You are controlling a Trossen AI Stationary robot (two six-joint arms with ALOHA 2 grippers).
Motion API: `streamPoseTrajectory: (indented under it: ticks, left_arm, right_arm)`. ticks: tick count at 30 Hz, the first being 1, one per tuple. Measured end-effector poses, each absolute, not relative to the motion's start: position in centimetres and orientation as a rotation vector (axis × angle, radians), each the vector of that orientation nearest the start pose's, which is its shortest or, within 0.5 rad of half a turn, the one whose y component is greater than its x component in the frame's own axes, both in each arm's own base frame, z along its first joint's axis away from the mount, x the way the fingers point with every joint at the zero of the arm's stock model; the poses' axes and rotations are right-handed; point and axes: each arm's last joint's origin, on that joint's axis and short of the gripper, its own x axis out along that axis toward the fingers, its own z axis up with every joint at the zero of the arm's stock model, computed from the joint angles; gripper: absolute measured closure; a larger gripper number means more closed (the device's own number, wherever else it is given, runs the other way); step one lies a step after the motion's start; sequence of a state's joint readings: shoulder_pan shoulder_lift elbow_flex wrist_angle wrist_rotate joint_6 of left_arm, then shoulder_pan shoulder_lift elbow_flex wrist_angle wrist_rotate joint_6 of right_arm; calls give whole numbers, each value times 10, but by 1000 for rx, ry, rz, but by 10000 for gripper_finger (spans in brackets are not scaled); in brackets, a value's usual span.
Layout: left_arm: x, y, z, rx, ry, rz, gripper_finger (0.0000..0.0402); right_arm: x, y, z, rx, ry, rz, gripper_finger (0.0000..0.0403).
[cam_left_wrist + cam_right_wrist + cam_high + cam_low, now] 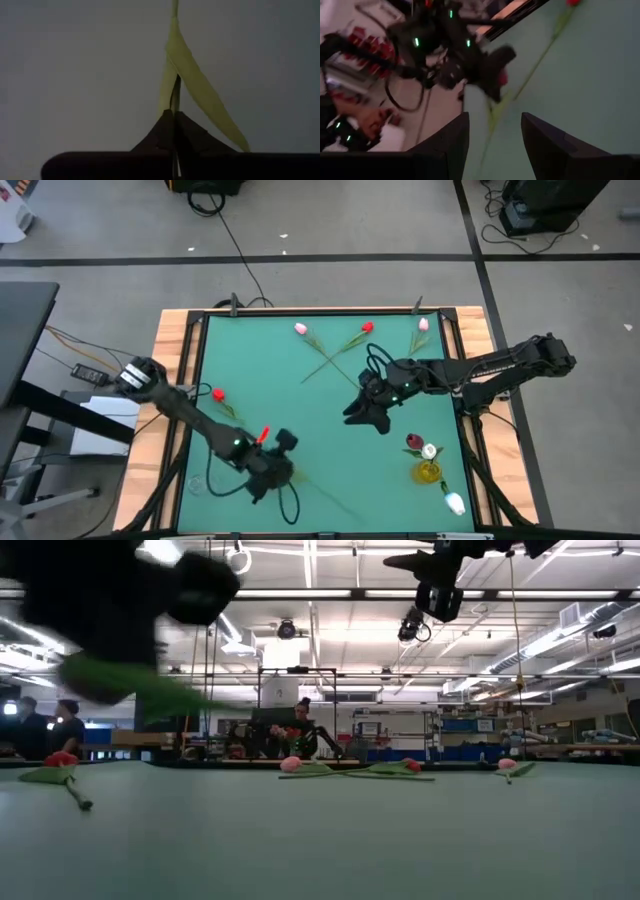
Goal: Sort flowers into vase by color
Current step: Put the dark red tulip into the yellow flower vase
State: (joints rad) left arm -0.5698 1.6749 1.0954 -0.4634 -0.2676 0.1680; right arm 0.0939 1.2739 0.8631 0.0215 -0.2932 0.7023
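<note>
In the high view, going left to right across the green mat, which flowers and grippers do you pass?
Red tulip → left gripper, shut on a green stem → pink tulip → red-headed tulip → right gripper, open → pink tulip near the far right corner → vase holding flowers.

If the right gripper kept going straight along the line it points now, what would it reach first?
Probably the left gripper. In the right wrist view, the open right gripper aims across the green mat at it, with a thin flower stem lying in between. Depth is unclear, so it may meet the mat first.
</note>
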Motion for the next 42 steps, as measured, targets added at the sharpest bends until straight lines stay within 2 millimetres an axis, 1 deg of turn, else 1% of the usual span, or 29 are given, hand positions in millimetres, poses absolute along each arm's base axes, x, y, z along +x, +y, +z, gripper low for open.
streamPoseTrajectory:
  ticks: [2,3,7,12,15,19,24,28,31,33,35,38,39,42]
  left_arm:
    - [296,-163,214,727,920,-351,392]
    - [303,-157,221,759,899,-333,392]
    - [330,-129,249,789,832,-249,392]
    - [350,-100,273,867,759,-199,392]
    - [357,-86,283,923,738,-183,392]
    - [363,-73,291,986,724,-170,392]
    - [369,-66,298,1058,666,-156,392]
    - [372,-66,302,1103,620,-148,392]
    - [373,-66,303,1115,602,-144,392]
    - [373,-66,304,1122,596,-144,392]
    - [373,-66,304,1123,596,-144,392]
    - [373,-66,304,1122,595,-144,392]
    - [373,-66,304,1122,594,-144,392]
    - [373,-67,304,1114,594,-141,389]
  right_arm:
    - [277,34,277,733,525,256,213]
    - [277,33,276,741,537,259,211]
    - [275,28,272,751,580,243,202]
    - [273,18,267,771,644,233,195]
    - [271,11,264,778,672,225,192]
    - [271,3,264,793,681,267,192]
    - [270,-2,265,814,693,324,192]
    - [270,-2,265,811,690,331,199]
    - [270,-2,265,807,688,326,219]
    - [270,-2,265,807,687,325,248]
    - [270,-2,265,805,687,325,293]
    - [270,-2,266,804,681,340,374]
    - [270,-2,266,805,680,350,385]
    - [271,-1,267,810,669,360,381]
